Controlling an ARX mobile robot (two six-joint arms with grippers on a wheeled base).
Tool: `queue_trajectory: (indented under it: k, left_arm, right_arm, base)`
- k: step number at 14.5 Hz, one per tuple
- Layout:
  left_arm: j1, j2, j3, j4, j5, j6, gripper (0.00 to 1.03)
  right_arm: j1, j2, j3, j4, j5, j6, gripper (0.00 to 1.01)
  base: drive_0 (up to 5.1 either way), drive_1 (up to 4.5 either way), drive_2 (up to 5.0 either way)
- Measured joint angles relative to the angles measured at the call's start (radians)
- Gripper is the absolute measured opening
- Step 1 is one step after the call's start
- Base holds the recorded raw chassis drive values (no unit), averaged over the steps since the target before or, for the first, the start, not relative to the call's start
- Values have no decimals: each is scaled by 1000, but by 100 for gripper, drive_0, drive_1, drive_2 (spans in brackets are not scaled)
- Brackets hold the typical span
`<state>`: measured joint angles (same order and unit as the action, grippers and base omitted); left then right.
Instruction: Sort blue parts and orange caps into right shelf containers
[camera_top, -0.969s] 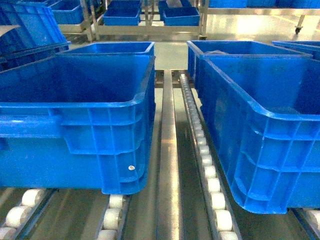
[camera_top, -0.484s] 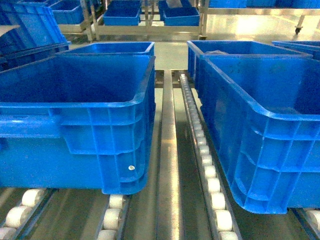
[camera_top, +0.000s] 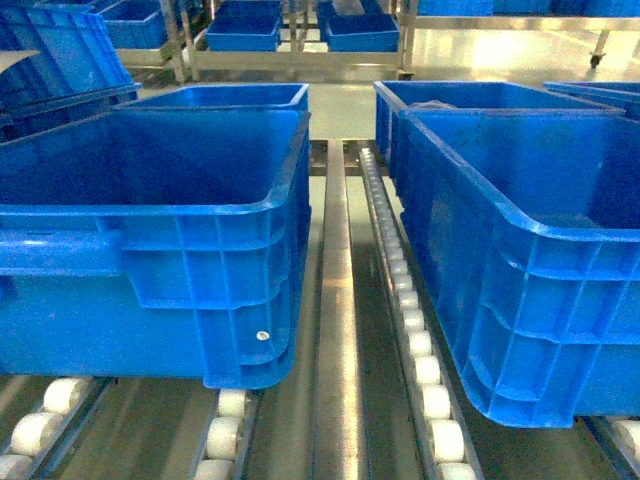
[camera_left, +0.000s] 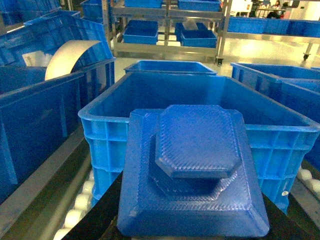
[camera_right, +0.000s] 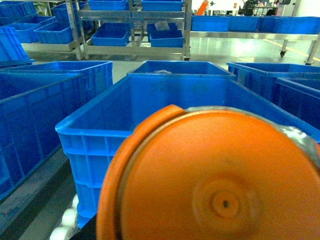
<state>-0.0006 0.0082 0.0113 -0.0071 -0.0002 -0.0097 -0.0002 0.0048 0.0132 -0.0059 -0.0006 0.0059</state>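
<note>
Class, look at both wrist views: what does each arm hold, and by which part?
Left wrist view: a blue part. Right wrist view: an orange cap. Little of either gripper shows, so the place of the hold cannot be told.

blue crates right in front of me: four, two up close (camera_top: 200, 215) (camera_top: 520, 220) and two behind them (camera_top: 225, 95) (camera_top: 480, 95)
orange caps: one, filling my right wrist view (camera_right: 215, 180)
blue parts: one, stepped and eight-sided on top (camera_left: 192, 170)
roller rails between my crates: one (camera_top: 410, 330)
</note>
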Motion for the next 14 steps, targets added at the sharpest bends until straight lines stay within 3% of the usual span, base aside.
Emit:
queue_trajectory:
  k: [14]
  left_arm:
    - [0, 0, 0, 0, 0, 0, 40]
  right_arm:
    - [0, 0, 0, 0, 0, 0, 44]
  base:
    - [0, 0, 0]
